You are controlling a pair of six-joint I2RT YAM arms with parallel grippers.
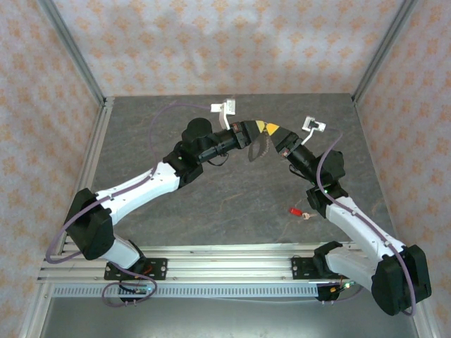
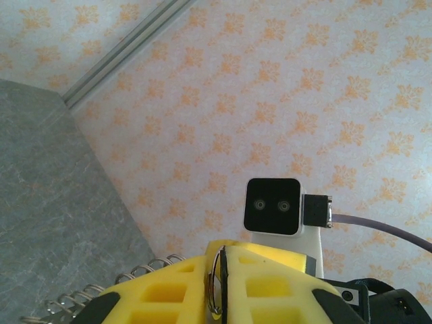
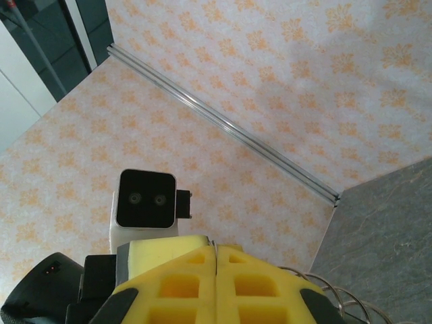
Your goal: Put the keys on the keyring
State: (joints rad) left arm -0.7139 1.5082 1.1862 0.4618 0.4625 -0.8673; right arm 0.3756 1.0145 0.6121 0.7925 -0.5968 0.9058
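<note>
The key, tiny with a red head, lies on the grey table near my right arm's base, apart from both grippers. Both grippers meet tip to tip, raised over the back middle of the table. My left gripper has its yellow pads closing on the keyring, a thin silvery ring standing edge-on in the seam. My right gripper is shut, with a sliver of the same wire showing at the top of its seam. A silvery wire coil hangs beside the pads.
Patterned walls close in the grey table on three sides, with metal posts at the back corners. An aluminium rail runs along the near edge. The right wrist's camera faces the left one at close range.
</note>
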